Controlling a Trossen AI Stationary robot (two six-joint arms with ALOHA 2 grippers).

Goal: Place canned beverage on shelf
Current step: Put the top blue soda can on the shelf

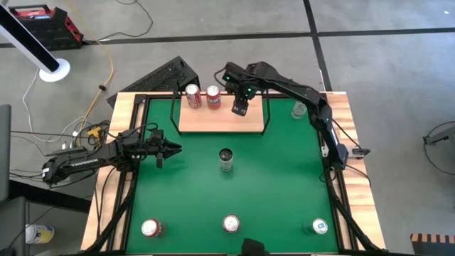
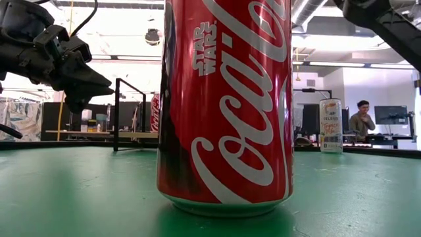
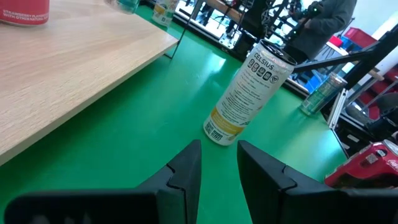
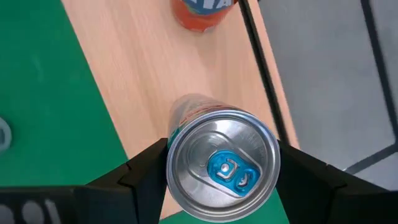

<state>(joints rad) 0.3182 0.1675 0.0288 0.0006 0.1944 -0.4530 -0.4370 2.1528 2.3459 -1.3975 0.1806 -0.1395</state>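
Can [image 4: 222, 165] upright, top up, clamped in right pincer [image 4: 221, 168] over shelf [image 4: 143, 74].

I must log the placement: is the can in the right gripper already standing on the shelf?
Cannot tell. The right gripper grips the can upright over the shelf, but its base is hidden.

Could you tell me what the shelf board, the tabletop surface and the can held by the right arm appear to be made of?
The shelf looks like pale wood or laminate: visible grain, matte, with thin black rails, probably metal. The tabletop appears to be a smooth green material, flat and slightly glossy. The can in the right gripper seems aluminium: shiny silver lid, blue pull tab. The left gripper waits over the table.
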